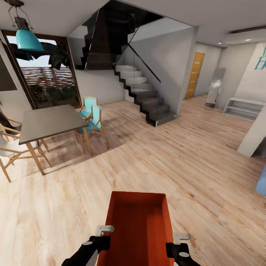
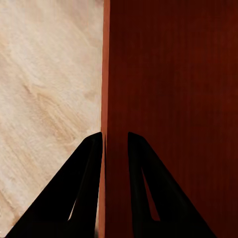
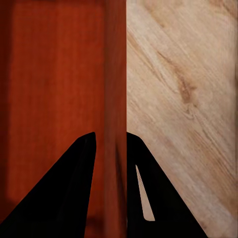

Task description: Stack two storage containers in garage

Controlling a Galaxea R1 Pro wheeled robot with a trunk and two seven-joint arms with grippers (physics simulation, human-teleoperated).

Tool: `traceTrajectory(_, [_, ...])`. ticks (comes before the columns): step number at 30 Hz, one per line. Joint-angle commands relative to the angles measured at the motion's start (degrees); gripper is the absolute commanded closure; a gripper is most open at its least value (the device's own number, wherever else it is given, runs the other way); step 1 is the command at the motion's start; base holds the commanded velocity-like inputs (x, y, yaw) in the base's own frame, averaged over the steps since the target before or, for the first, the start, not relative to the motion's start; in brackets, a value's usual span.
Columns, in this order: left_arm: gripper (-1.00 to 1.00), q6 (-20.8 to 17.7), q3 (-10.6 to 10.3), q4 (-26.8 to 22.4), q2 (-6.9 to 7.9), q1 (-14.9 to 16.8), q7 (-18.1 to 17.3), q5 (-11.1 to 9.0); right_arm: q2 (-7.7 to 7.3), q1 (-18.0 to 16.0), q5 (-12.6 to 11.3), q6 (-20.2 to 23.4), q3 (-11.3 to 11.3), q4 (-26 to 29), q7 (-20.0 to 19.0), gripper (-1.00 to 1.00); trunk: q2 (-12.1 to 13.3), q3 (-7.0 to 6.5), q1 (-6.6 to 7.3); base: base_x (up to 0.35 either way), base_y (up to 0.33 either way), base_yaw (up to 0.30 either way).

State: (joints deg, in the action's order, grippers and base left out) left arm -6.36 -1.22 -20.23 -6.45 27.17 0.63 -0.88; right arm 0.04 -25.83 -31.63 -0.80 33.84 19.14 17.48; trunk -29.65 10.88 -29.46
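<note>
While light wood plank floor (image 1: 177,155) spreads across most of the head view, a dark staircase (image 1: 142,92) with a glass side rises at the far centre under a black upper flight. At the far left a big window (image 1: 46,77) shows greenery outside, and a teal lamp (image 1: 26,37) hangs in front of it. A grey-topped table (image 1: 51,121) on wooden legs stands at the left, with teal-cushioned chairs (image 1: 91,118) on its right side and pale wooden chairs (image 1: 11,147) at the left edge. Far to the right are an orange-brown door (image 1: 195,75) and a low white shelf (image 1: 242,108) against the wall.

Near the robot, at the bottom centre, one orange-red container (image 1: 138,225) is carried above the planks, its open top facing up and its inside bare. The left gripper (image 1: 98,240) sits on the container's left wall and the right gripper (image 1: 179,245) on its right wall. From the left wrist, the two black fingers (image 2: 84,193) straddle the thin wall, one outside over the wood, one inside over the red bottom, clamped on it. From the right wrist, the black fingers (image 3: 69,193) likewise pinch the right wall (image 3: 115,99) between them.
</note>
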Motion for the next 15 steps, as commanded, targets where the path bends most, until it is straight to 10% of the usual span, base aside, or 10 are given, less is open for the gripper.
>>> traceTrajectory(1, [1.0, -0.4, 0.5, -0.1, 0.48, 0.0, 0.5, 0.7, -0.48, -0.1, 0.7, -0.2, -0.7, 0.1, 0.7, 1.0, -0.1, 0.09, -0.05, 0.323, 0.0, -0.263])
traceTrajectory(15, [1.0, -0.5, 0.4, -0.1, 0.48, 0.0, 0.6, 0.7, -0.48, -0.1, 0.7, -0.2, -0.7, 0.1, 0.7, 1.0, -0.1, 0.09, -0.05, 0.323, 0.0, -0.231])
